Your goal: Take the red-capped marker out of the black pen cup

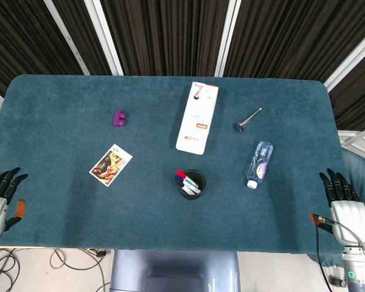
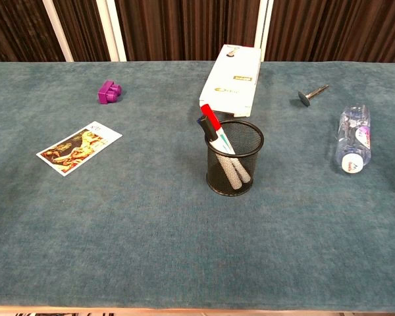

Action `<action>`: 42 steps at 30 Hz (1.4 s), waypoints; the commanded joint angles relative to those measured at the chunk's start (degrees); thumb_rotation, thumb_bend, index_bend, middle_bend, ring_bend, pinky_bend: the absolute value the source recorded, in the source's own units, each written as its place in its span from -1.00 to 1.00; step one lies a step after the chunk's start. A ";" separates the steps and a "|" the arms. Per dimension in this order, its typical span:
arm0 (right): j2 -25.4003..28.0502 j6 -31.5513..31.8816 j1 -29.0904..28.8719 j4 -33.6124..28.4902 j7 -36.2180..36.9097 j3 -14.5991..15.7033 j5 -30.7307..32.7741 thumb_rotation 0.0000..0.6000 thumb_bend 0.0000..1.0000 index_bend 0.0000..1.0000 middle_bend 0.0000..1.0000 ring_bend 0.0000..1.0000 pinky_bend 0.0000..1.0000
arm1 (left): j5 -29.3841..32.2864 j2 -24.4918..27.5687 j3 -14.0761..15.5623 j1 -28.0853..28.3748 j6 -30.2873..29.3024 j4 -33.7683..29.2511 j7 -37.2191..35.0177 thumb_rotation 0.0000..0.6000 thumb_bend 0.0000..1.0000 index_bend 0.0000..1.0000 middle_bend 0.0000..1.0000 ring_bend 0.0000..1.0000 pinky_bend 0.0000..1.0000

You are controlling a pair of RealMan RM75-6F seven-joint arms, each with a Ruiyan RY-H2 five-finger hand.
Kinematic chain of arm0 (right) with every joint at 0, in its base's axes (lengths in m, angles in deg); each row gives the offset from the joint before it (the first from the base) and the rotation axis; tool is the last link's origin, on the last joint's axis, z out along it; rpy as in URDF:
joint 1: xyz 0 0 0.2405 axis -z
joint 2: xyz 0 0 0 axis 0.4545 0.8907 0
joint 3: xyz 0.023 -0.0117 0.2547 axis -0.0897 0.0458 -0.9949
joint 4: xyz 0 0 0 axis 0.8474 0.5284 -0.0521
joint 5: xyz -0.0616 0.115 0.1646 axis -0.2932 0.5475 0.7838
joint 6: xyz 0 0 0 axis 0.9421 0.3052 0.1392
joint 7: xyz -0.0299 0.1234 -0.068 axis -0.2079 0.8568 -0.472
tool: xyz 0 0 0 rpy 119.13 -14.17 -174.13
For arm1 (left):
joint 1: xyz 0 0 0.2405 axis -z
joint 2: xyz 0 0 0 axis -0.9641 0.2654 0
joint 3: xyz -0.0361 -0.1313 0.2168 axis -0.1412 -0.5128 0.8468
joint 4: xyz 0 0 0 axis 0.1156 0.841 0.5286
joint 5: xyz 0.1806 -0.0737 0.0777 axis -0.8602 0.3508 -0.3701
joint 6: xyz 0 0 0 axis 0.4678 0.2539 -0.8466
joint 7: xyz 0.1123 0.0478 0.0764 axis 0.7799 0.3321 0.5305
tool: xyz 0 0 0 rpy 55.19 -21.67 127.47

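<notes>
Marker leans up-left out of the pen cup — both hands wait at the near edge.

The red-capped marker (image 2: 210,119) tilts over the black pen cup (image 2: 234,158) rim; left hand (image 1: 1,196) and right hand (image 1: 342,198) hold nothing, fingers apparently spread — right seems slightly nearer.

A black mesh pen cup (image 2: 234,158) stands upright near the middle of the table (image 2: 151,250), with the red-capped marker (image 2: 210,119) leaning out to its left. A white box (image 2: 232,85) lies just beyond it; a plastic bottle (image 2: 353,138) lies far right.
</notes>
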 commanded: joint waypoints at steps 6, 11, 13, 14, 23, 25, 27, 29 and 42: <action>0.01 -0.07 0.01 -0.04 0.13 0.04 0.02 1.00 -0.54 -0.99 -1.00 -1.00 -0.64 | 0.31 0.01 -0.05 -0.02 0.08 -0.17 0.29 1.00 0.07 -0.69 -0.84 -0.82 -0.81; 0.00 -0.22 -0.05 0.01 0.20 0.05 0.06 1.00 -0.54 -0.99 -1.00 -1.00 -0.64 | 0.51 -0.01 -0.11 -0.03 0.11 -0.28 0.36 1.00 0.07 -0.69 -0.84 -0.82 -0.81; 0.02 -0.23 -0.05 0.00 0.28 0.02 0.12 1.00 -0.54 -0.99 -1.00 -1.00 -0.64 | 0.56 -0.01 -0.14 0.00 0.15 -0.31 0.41 1.00 0.07 -0.69 -0.84 -0.82 -0.81; 0.03 -0.26 -0.03 0.00 0.31 0.03 0.16 1.00 -0.54 -0.99 -1.00 -1.00 -0.64 | 0.59 -0.01 -0.14 0.01 0.17 -0.32 0.43 1.00 0.07 -0.69 -0.84 -0.82 -0.81; 0.17 -0.48 -0.04 -0.07 0.67 0.03 0.38 1.00 -0.54 -0.99 -1.00 -1.00 -0.64 | 1.05 -0.04 -0.22 -0.03 0.31 -0.53 0.63 1.00 0.07 -0.69 -0.84 -0.82 -0.81; 0.18 -0.54 -0.06 -0.04 0.75 0.00 0.46 1.00 -0.54 -0.99 -1.00 -1.00 -0.64 | 1.07 -0.06 -0.22 -0.02 0.32 -0.56 0.67 1.00 0.07 -0.69 -0.84 -0.82 -0.81; 0.16 -0.66 -0.07 0.05 0.95 -0.01 0.58 1.00 -0.54 -0.99 -1.00 -1.00 -0.64 | 1.13 -0.07 -0.24 -0.03 0.33 -0.56 0.70 1.00 0.07 -0.69 -0.84 -0.82 -0.81; 0.19 -0.99 -0.10 0.22 1.41 -0.05 0.97 1.00 -0.54 -0.99 -1.00 -1.00 -0.64 | 1.28 -0.08 -0.28 -0.02 0.39 -0.52 0.68 1.00 0.07 -0.69 -0.84 -0.82 -0.81; 4.56 -7.30 -3.30 -0.12 16.33 0.66 -1.23 1.00 -0.55 -0.99 -1.00 -1.00 -0.64 | 2.10 -0.26 -0.72 -0.21 0.06 -0.90 0.88 1.00 0.07 -0.70 -0.85 -0.82 -0.81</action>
